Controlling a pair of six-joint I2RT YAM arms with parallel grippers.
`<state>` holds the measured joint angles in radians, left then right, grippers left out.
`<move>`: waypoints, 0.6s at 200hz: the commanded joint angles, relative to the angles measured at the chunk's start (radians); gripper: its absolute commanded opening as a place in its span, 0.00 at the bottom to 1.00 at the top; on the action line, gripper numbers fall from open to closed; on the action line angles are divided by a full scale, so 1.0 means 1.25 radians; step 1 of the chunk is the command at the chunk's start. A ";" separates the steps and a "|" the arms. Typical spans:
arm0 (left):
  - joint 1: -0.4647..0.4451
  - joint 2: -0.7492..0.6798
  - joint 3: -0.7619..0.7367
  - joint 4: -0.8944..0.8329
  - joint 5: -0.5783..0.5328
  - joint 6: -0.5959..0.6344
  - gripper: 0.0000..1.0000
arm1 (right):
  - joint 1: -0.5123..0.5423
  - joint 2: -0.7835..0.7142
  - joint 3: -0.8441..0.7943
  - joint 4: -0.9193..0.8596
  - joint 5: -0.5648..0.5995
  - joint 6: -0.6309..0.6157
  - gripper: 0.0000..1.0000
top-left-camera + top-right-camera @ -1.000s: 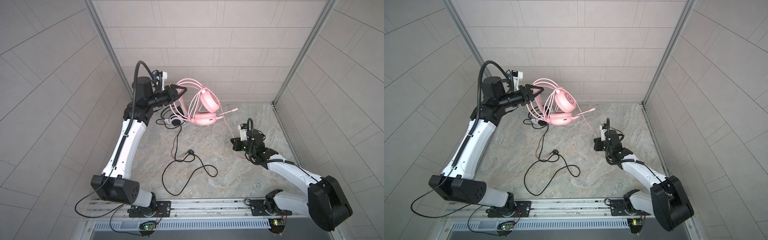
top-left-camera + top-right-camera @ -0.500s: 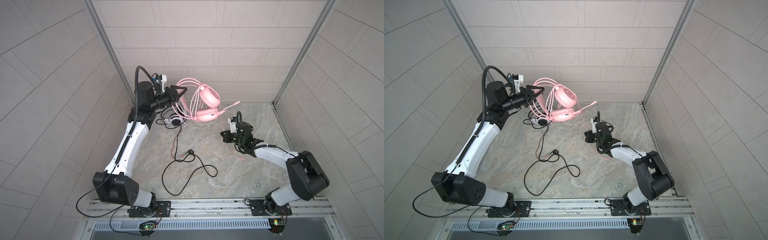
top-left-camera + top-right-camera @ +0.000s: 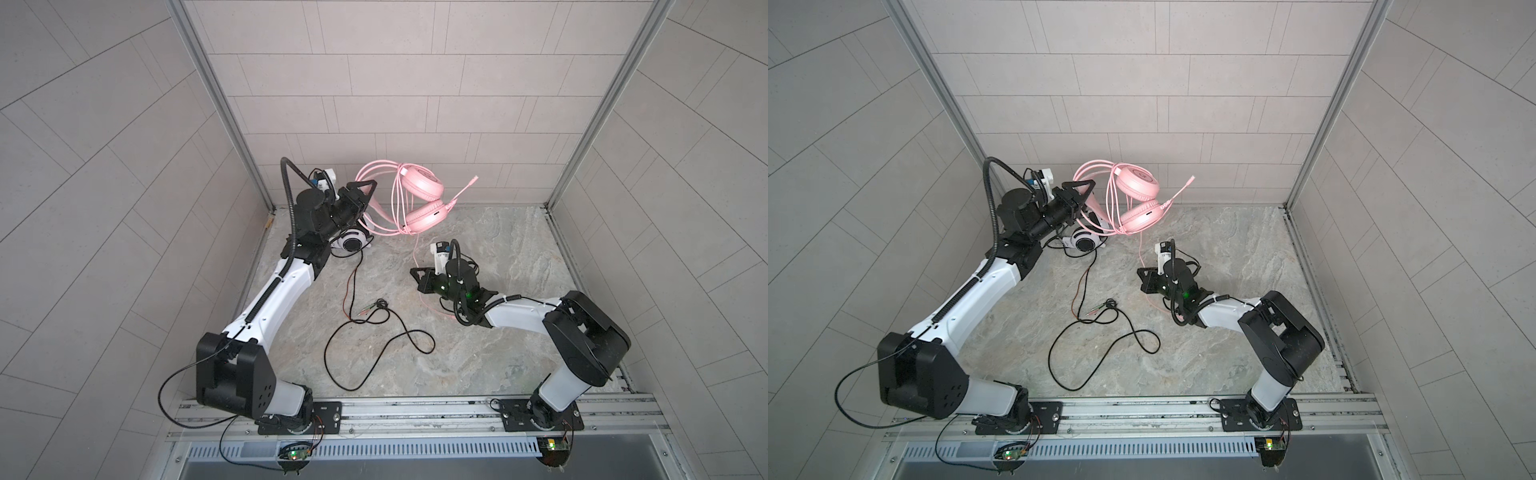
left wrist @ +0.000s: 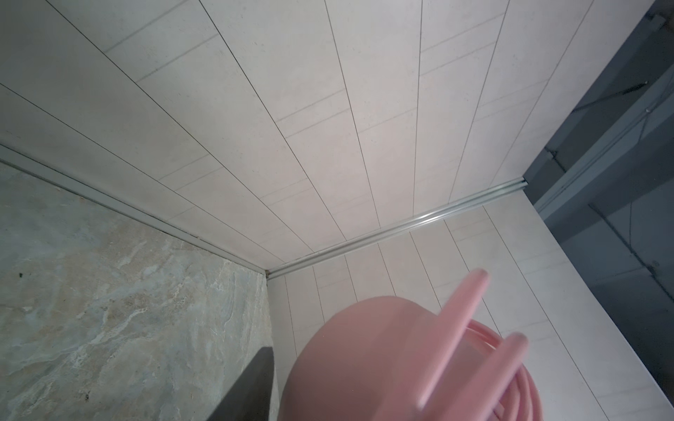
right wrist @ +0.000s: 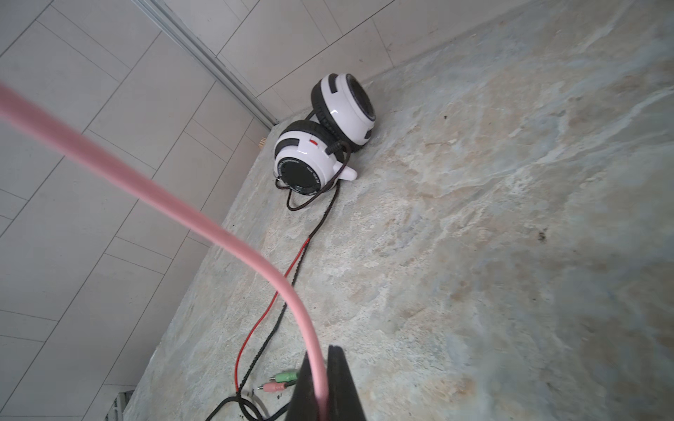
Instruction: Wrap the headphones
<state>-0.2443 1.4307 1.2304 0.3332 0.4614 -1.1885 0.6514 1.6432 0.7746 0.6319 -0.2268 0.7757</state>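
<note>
Marbled desk (image 3: 498,332). Left jaws part-open, gripping pink headset (image 3: 422,199) aloft, 12 o'clock. Right jaws tight on pink cable (image 5: 219,231), mid-desk. Keep cable taut; wind round headset.

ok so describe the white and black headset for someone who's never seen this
Look to the table's far left corner, below the left gripper. The white-and-black headset lies there on the marbled surface, trailing a thin black cable. Unlike the pink headset held aloft, it is ungripped.
</note>
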 commanded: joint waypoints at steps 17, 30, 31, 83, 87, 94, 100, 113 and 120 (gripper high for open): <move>-0.029 0.027 0.090 -0.006 -0.094 0.104 0.00 | 0.057 -0.035 0.028 -0.045 0.021 -0.011 0.00; -0.028 0.043 0.104 -0.065 -0.121 0.148 0.00 | 0.079 -0.072 0.033 -0.116 0.026 -0.050 0.00; -0.028 0.043 0.103 -0.066 -0.122 0.152 0.00 | 0.081 -0.076 0.034 -0.123 0.026 -0.054 0.00; -0.041 0.077 0.091 -0.168 -0.264 0.259 0.00 | 0.160 -0.190 0.160 -0.511 0.042 -0.236 0.00; -0.046 0.077 0.094 -0.180 -0.271 0.274 0.00 | 0.162 -0.194 0.175 -0.539 0.041 -0.251 0.00; -0.056 0.080 0.103 -0.209 -0.285 0.307 0.00 | 0.163 -0.201 0.205 -0.594 0.042 -0.278 0.00; -0.067 0.083 0.116 -0.240 -0.301 0.345 0.00 | 0.163 -0.206 0.235 -0.644 0.047 -0.301 0.00; -0.092 0.093 0.140 -0.295 -0.327 0.427 0.00 | 0.162 -0.215 0.300 -0.744 0.068 -0.361 0.00; -0.105 0.099 0.146 -0.318 -0.330 0.455 0.00 | 0.163 -0.221 0.329 -0.789 0.087 -0.394 0.00</move>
<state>-0.3141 1.5566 1.3254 -0.0017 0.1108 -0.7876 0.8566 1.4086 1.0725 -0.0456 -0.1860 0.4648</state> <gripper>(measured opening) 0.502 0.052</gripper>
